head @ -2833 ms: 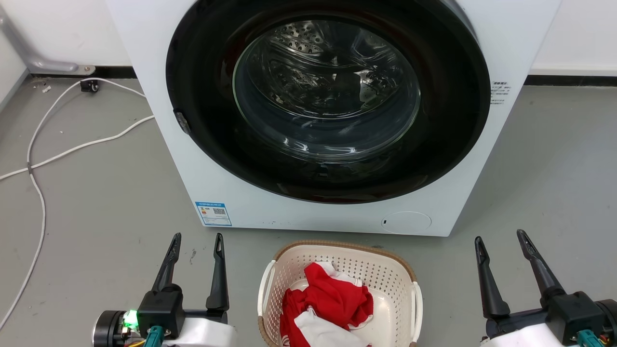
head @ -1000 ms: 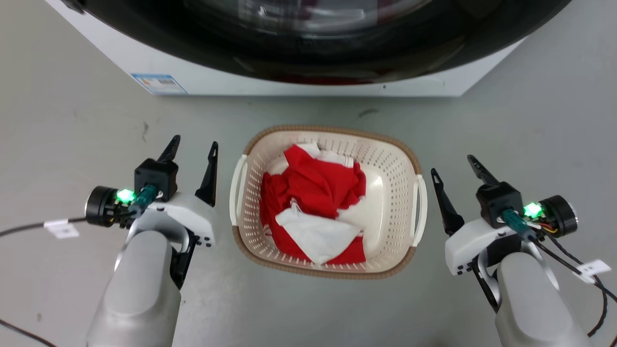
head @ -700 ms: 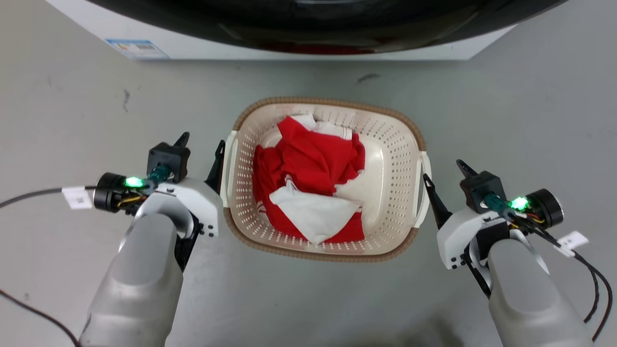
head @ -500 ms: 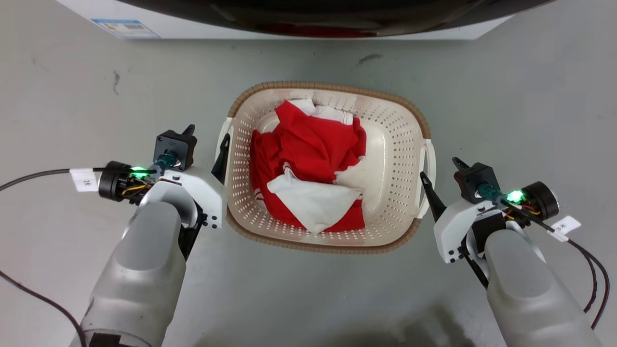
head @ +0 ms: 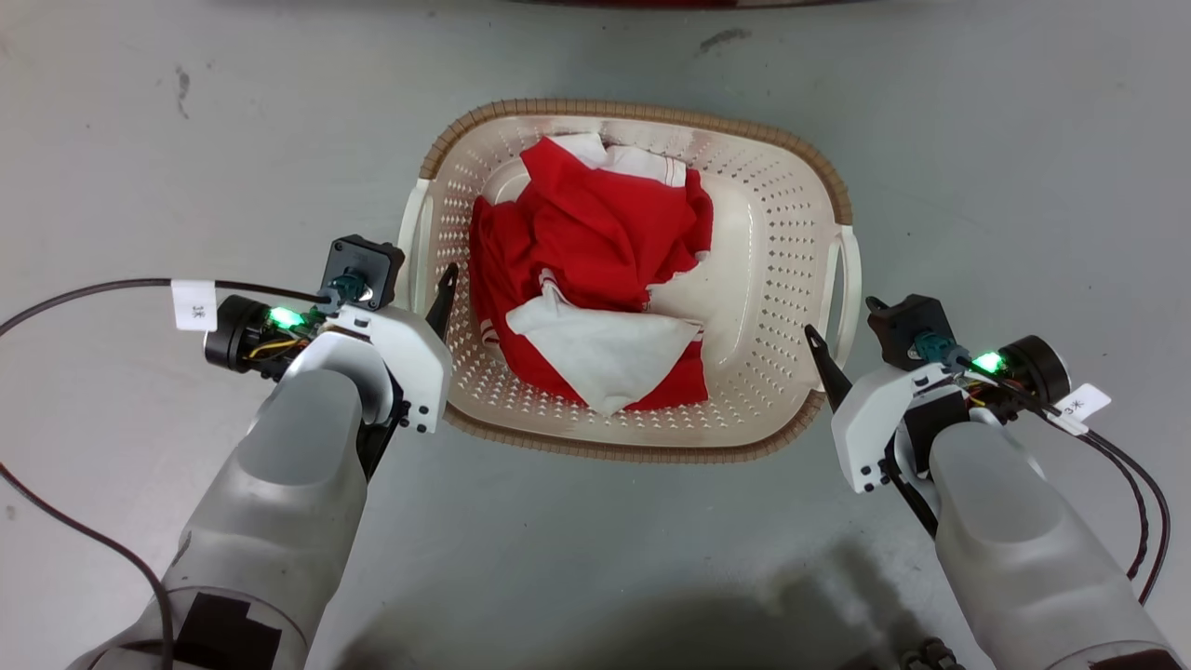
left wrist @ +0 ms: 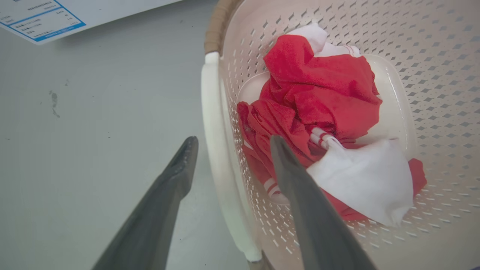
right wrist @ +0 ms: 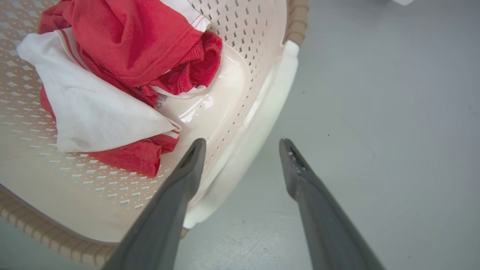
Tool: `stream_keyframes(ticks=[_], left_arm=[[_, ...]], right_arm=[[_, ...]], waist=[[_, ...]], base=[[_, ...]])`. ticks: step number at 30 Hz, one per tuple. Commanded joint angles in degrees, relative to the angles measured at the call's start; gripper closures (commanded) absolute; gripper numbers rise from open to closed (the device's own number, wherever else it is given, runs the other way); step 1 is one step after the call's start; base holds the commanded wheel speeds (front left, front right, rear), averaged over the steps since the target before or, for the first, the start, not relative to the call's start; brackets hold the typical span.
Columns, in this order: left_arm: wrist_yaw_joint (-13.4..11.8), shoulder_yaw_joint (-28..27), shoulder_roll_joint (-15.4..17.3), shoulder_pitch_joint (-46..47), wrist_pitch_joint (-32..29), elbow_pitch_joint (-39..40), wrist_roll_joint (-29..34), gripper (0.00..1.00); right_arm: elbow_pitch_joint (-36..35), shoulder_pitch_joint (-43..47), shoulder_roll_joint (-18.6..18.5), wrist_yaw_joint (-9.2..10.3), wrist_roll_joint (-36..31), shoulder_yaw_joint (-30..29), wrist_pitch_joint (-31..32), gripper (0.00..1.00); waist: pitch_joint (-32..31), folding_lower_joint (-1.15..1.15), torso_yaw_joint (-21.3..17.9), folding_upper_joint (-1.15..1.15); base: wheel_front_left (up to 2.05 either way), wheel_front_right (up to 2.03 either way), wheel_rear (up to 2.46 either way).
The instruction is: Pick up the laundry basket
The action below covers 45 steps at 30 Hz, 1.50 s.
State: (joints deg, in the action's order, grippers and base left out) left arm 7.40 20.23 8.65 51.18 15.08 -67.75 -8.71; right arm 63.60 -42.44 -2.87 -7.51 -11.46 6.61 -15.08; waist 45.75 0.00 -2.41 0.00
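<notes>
laundry basket (head: 772,233) | side handles (left wrist: 212,123) between parted fingers (left wrist: 302,195) | contact unclear

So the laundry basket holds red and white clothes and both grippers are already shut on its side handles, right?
Not shut: the wrist views show the left gripper and right gripper open, fingers astride the laundry basket's white handles. Rest is right.

The cream perforated laundry basket (head: 777,265), brown-rimmed with white side handles, is sitting upright on the floor (head: 1023,140), upper centre of frame.
</notes>
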Motion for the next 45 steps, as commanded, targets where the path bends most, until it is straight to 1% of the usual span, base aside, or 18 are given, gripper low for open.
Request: stream_keyframes(ticks=[1,9,10,11,12,17,23,29,38,45], left_arm=[[0.01,0.28,-0.04,0.97,0.14,-0.33,-0.4,0.0],[0.01,4.89,-0.3,3.6,0.14,-3.39,-3.53,0.0],[0.02,5.33,-0.41,3.65,0.14,-3.5,-3.9,0.0],[0.02,5.9,-0.4,3.68,0.14,-3.64,-4.1,0.17],[0.02,6.45,-0.36,3.75,0.14,-3.76,-4.37,1.0],[0.07,8.53,0.05,3.5,0.16,-4.01,-6.18,1.0],[0.08,10.94,-0.61,1.14,-0.34,-4.7,-8.54,1.0],[0.09,13.27,-0.54,-2.27,-2.55,-5.21,-11.75,1.0],[0.09,17.29,-0.77,-8.95,-7.65,-5.23,-17.01,1.0],[0.16,20.34,-1.35,-13.32,-10.6,-4.3,-20.71,1.0]], right_arm=[[0.25,-1.14,-0.02,0.04,0.2,0.2,-0.13,0.0],[2.6,-3.9,-0.03,0.04,2.2,1.66,-0.13,0.0],[2.91,-4.04,-0.03,0.04,2.53,1.81,-0.13,0.35],[3.17,-4.16,-0.03,0.04,2.69,1.95,-0.14,0.84],[3.55,-4.35,-0.03,0.04,2.82,2.23,-0.14,1.0],[4.9,-4.88,-0.23,0.01,3.44,3.6,-0.19,1.0],[6.82,-4.52,-0.22,0.02,4.88,4.35,-0.08,1.0],[8.33,-2.41,-0.21,0.03,6.43,6.28,1.23,1.0],[9.17,1.56,-0.19,0.03,12.19,12.76,5.72,1.0],[9.49,4.33,-0.14,0.03,16.09,16.46,8.76,1.0]], waist=[[0.65,0.0,-0.04,0.0],[3.02,0.0,0.06,0.0],[3.1,0.0,0.09,0.0],[3.15,0.0,0.11,0.0],[3.17,0.0,0.13,0.0],[2.23,0.0,0.1,0.0],[-2.13,0.0,0.12,0.0],[-9.04,0.0,0.12,0.0],[-20.6,0.0,0.29,0.0],[-28.65,0.0,1.25,0.0]], base=[[0.0,0.0,0.0],[0.0,0.0,0.0],[0.0,0.0,0.0],[0.0,0.0,0.0],[0.0,0.0,0.0],[0.0,0.0,0.0],[0.0,0.0,0.0],[0.0,0.0,0.0],[0.0,0.0,0.0],[0.0,0.0,0.0]])
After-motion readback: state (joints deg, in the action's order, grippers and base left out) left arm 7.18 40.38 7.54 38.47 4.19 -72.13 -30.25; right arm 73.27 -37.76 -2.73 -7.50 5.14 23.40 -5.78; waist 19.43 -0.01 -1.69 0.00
